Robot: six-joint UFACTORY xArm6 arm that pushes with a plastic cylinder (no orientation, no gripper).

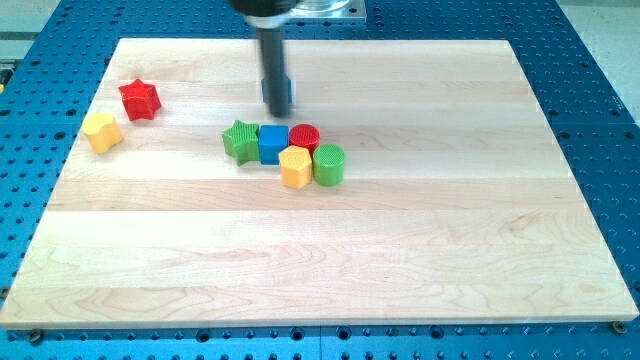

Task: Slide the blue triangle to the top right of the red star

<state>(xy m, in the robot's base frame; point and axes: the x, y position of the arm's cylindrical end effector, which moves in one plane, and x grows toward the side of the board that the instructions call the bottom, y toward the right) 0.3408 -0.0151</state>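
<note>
The red star (pixel 139 99) lies near the board's upper left. The blue triangle (pixel 288 96) sits at the upper middle, mostly hidden behind my rod, with only a little blue showing on both sides of the rod. My tip (pixel 273 113) is down on the board, just in front of the triangle's middle. The triangle is far to the right of the red star, at about the same height in the view.
A yellow block (pixel 102 131) lies below and left of the red star. Just below my tip is a tight cluster: green star (pixel 240 140), blue cube (pixel 272 143), red cylinder (pixel 304 137), yellow hexagon (pixel 296 167), green cylinder (pixel 328 164).
</note>
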